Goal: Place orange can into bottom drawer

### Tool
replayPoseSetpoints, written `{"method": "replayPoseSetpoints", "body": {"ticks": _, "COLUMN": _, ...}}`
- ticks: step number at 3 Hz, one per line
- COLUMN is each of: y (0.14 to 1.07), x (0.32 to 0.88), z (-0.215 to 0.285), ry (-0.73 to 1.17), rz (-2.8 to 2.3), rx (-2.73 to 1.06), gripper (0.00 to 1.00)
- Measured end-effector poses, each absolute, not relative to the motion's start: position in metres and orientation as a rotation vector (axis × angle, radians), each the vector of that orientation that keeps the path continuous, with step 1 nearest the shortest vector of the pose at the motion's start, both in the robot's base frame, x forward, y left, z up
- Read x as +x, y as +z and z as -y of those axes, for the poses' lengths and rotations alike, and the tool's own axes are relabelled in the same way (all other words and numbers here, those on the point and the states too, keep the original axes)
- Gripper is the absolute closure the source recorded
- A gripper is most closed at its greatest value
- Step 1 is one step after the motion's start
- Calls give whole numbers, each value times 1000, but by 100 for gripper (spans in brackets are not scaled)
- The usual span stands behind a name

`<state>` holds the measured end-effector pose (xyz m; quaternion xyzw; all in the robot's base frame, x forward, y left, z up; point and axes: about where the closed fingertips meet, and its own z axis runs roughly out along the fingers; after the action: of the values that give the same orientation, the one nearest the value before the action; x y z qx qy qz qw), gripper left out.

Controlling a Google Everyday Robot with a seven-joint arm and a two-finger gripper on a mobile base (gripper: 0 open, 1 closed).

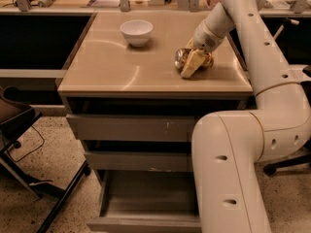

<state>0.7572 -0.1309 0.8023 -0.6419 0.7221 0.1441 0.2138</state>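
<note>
Gripper [194, 62] is down on the counter [116, 74], at its right front part, right over the orange can [181, 57]. The can lies on its side beneath it, its silver end poking out to the gripper's left. Whether the gripper is clamped on the can or merely set around it, I cannot tell. A white bowl [136, 31] stands well to the gripper's left and farther back. Far below the gripper, the bottom drawer [146, 200] is pulled out, its grey floor showing, under a closed drawer front with pale scratches [131, 127].
</note>
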Motion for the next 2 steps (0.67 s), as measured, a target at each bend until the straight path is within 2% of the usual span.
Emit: {"method": "replayPoseSetpoints", "body": {"ticks": 2, "y": 802, "x": 757, "z": 131, "ry": 400, "rz": -2004, "rx": -1781, "gripper": 100}}
